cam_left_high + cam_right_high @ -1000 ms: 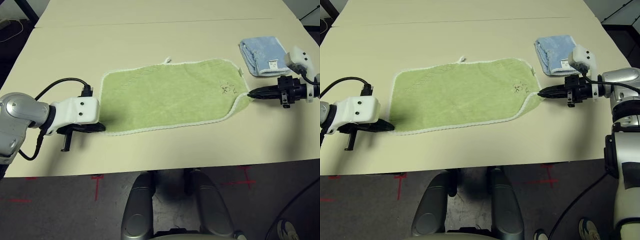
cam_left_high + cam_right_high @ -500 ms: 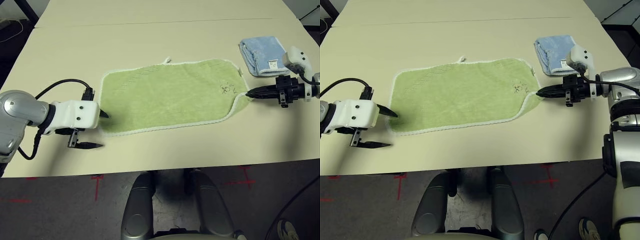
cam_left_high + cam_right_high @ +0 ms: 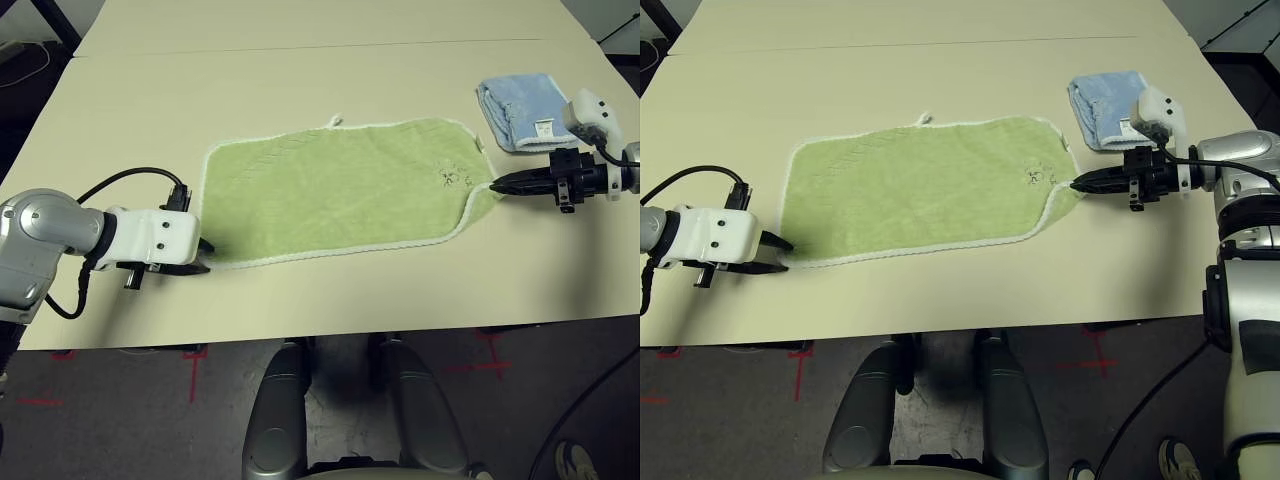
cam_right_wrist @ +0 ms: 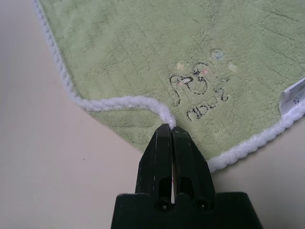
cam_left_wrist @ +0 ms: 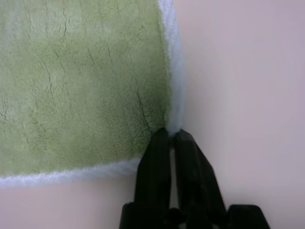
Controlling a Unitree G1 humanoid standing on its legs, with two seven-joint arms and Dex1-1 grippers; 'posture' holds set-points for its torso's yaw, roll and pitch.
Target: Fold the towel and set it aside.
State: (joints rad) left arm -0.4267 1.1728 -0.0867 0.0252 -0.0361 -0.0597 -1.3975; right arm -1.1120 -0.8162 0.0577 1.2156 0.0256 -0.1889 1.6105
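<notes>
The light green towel (image 3: 340, 190) lies spread flat on the middle of the table, its loop tab at the far edge and dark lettering (image 4: 200, 93) near its right end. My left gripper (image 3: 203, 268) lies low on the table at the towel's near left corner. Its black fingers (image 5: 155, 157) are closing on the white edging there. My right gripper (image 3: 495, 186) is shut on the near right corner, which is drawn out to a point toward it. In the right wrist view the fingertips (image 4: 162, 138) pinch the white edging.
A smaller folded light blue towel (image 3: 520, 108) with a white label lies at the back right, just behind my right gripper. A black cable (image 3: 125, 178) loops over my left wrist. The cream table (image 3: 330, 300) has bare room in front of and behind the green towel.
My left gripper was shut at the near left corner, opened wide half a second ago, and is now closing on the towel's edging again. The right gripper keeps its hold, barely moved.
</notes>
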